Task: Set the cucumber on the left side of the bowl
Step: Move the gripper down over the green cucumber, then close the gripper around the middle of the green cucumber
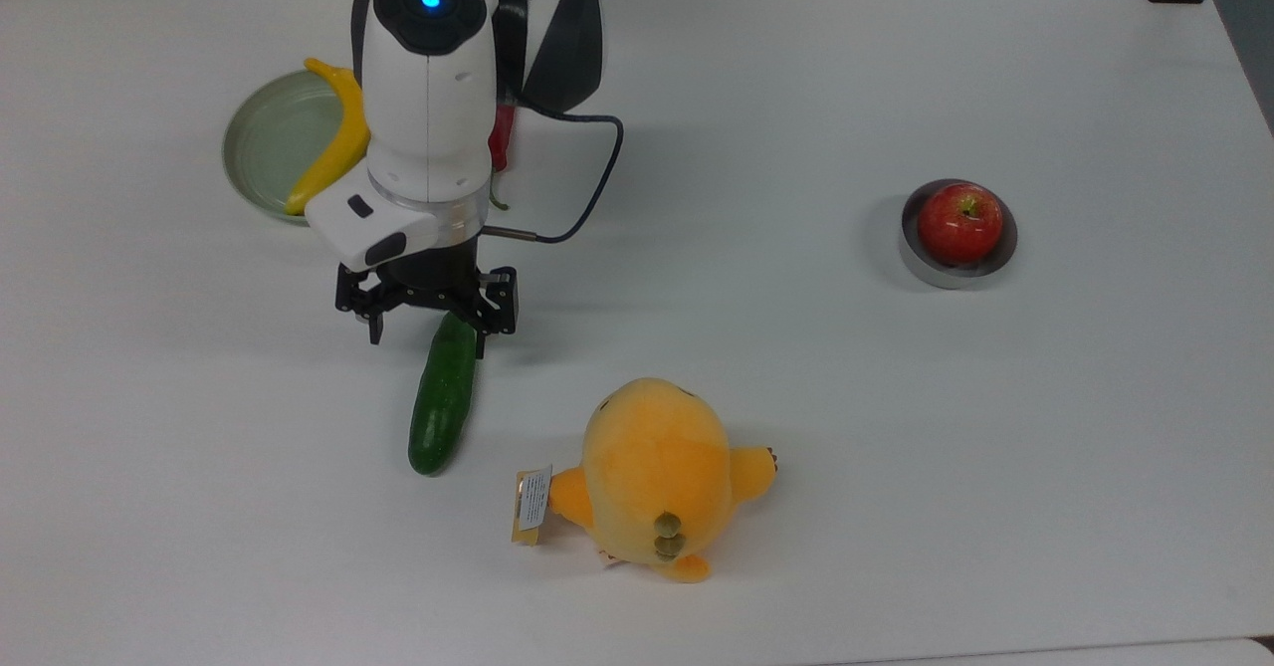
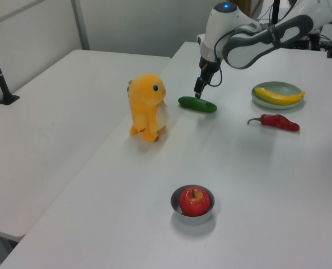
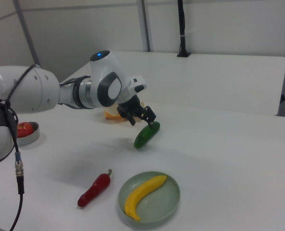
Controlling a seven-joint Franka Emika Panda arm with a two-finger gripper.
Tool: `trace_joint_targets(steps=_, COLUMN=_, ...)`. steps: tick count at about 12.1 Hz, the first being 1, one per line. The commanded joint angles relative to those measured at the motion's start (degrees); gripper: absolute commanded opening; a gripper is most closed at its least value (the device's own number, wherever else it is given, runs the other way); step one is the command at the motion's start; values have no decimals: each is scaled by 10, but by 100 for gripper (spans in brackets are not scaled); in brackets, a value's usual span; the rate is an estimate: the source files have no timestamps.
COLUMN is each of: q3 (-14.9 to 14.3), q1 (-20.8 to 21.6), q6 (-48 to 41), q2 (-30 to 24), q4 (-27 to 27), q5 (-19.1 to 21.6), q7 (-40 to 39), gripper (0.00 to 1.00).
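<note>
The dark green cucumber [image 1: 443, 402] lies flat on the white table, its length running toward the top view's bottom. My gripper [image 1: 430, 339] hangs open just over the cucumber's upper end, with one finger on each side of it and nothing held. In the left view the gripper [image 2: 198, 92] sits right above the cucumber [image 2: 197, 105]; the right view shows the gripper [image 3: 143, 121] and the cucumber [image 3: 144, 136] the same way. The small grey bowl [image 1: 931, 270] stands far off at the top view's right with a red apple [image 1: 960, 221] inside it.
An orange plush toy [image 1: 657, 477] sits close to the cucumber's lower end. A pale green plate [image 1: 261, 133] holding a banana [image 1: 328, 153] lies behind the arm. Beside the plate, a red chili pepper [image 2: 275, 121] lies on the table. The arm's cable hangs to the gripper's right in the top view.
</note>
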Motion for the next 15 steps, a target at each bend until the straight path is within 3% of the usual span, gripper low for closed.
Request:
trace_joint_targets(steps=1, q3=-1, q1=3, q6=12, q2=22, q4=16, q5=-7, q7=-9, gripper=100)
trace_joint_targets(steps=8, q3=-1, q1=3, q6=47, q2=59, q4=22, q5=-51, q7=-9, gripper=100)
trace_joint_targets(steps=9, q3=-1, q1=5, q6=47, q2=61, q4=22, q5=-57, q7=-9, gripper=87)
trace_joint_targets(steps=10, q3=-1, q1=6, q6=48, q2=64, q4=22, q5=-69, q7=-6, gripper=58)
trace_joint_targets(steps=12, q3=-1, q1=6, q6=48, q2=64, q4=21, q5=-70, q7=-6, gripper=23)
trace_joint_targets(steps=14, q3=-1, q1=6, q6=49, q2=64, q4=21, q5=-70, q7=-9, gripper=10)
trace_joint_targets(steps=15, q3=-1, q1=6, q6=49, q2=63, q4=19, q5=-70, q7=-8, gripper=10)
